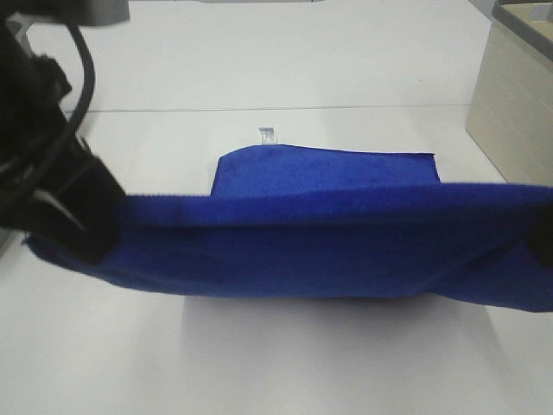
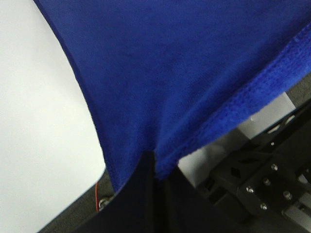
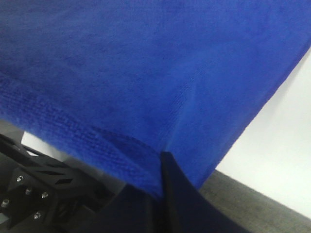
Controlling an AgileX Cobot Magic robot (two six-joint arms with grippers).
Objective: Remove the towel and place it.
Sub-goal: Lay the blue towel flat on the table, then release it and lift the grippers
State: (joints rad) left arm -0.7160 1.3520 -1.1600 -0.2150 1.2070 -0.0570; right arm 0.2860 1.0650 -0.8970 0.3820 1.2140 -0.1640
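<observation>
Towel [image 1: 328, 251] soft, limp, light; sags between holds. Left gripper [image 2: 154, 167] pinched tight on one end of the stitched edge, right gripper [image 3: 161, 167] on the other. Edge ends look like the best hold.

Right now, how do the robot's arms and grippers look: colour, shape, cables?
The left gripper and right gripper have plain black, tapering fingers. Behind each sits a black angular bracket with small silver screws. The left arm is black, with thick black cables looping beside it.
</observation>
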